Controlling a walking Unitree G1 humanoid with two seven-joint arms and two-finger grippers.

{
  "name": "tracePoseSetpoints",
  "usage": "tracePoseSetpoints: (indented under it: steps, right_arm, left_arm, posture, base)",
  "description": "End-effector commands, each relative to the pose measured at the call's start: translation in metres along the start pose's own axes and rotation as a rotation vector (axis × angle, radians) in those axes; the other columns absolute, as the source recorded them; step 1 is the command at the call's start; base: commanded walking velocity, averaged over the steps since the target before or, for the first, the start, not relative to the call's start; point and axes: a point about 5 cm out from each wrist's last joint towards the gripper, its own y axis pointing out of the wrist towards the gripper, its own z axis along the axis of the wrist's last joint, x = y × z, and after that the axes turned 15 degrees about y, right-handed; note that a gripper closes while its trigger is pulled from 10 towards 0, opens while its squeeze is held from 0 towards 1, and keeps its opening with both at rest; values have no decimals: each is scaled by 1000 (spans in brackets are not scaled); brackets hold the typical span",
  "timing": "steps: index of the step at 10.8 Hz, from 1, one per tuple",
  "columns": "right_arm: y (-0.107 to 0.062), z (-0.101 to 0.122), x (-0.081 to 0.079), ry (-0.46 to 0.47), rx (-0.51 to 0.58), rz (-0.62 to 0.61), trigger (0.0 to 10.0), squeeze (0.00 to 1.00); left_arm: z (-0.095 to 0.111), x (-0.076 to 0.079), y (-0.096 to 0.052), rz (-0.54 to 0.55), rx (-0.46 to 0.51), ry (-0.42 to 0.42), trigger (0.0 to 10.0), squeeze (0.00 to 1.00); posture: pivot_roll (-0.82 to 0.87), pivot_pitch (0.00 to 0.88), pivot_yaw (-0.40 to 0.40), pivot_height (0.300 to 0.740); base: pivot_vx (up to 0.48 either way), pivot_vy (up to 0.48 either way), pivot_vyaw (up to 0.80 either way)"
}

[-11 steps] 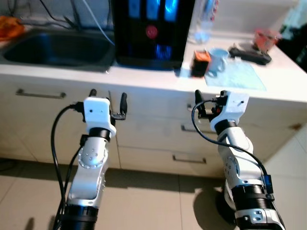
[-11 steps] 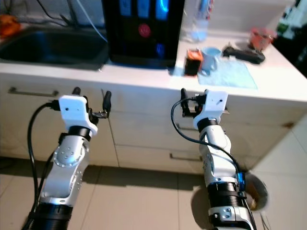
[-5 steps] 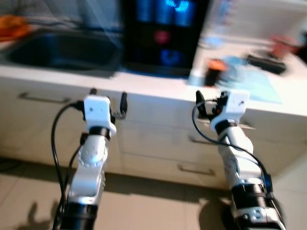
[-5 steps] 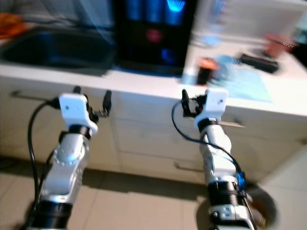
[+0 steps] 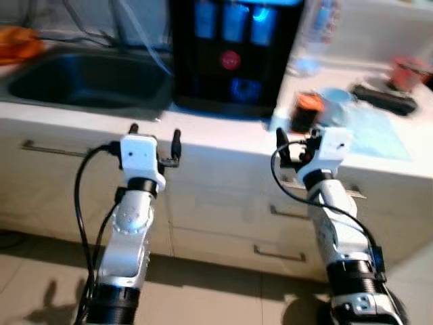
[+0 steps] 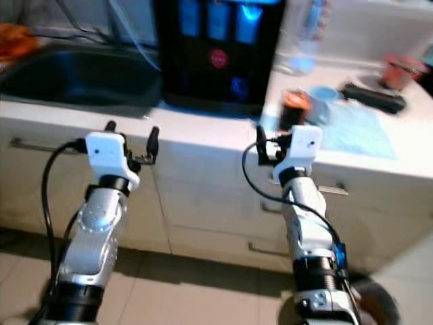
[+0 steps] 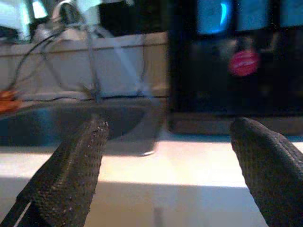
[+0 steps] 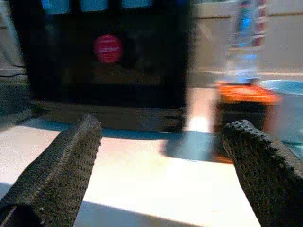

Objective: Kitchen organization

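Note:
A white countertop [image 5: 223,132] carries a black water dispenser [image 5: 233,54] with blue lights and a red button. To its right stand a small orange-lidded jar [image 5: 306,112], a light-blue mug [image 5: 335,101] and a clear bottle [image 5: 314,34]. A dark sink [image 5: 88,78] lies to the left. My left gripper [image 5: 155,132] is open at the counter's front edge, facing the sink [image 7: 71,123] and the dispenser [image 7: 236,61]. My right gripper [image 5: 298,139] is open too, facing the jar [image 8: 241,111]. Neither holds anything.
A pale blue cloth [image 5: 379,132], a long black object [image 5: 382,98] and a red cup [image 5: 409,71] lie at the counter's right end. Something orange [image 5: 17,40] sits beyond the sink. Below are cream drawers with metal handles [image 5: 279,252], then tiled floor.
The whole picture has shifted: the counter now sits lower and further right, so the camera has moved. Both arms keep the same raised pose, with both grippers open as before.

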Motion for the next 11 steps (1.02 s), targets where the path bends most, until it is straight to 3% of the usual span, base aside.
tracePoseSetpoints:
  steps: [1,7,11]
  right_arm:
    - [2,4,-5,-4,10,25,10000,0]
    - [0,1,-6,-2,1,29,10000,0]
    - [-2,0,-6,-1,-9,30,10000,0]
  left_arm:
    - [1,-2,0,10,5,-1,10000,0]
    - [0,-2,-3,14,-5,-1,10000,0]
    - [-2,6,-5,-27,-34,-6,10000,0]
  posture:
    - [41,16,-43,740]
    - [45,28,-46,740]
    - [43,38,-48,740]
  base:
    - [375,0,0]
    - [370,0,0]
    - [0,0,0]
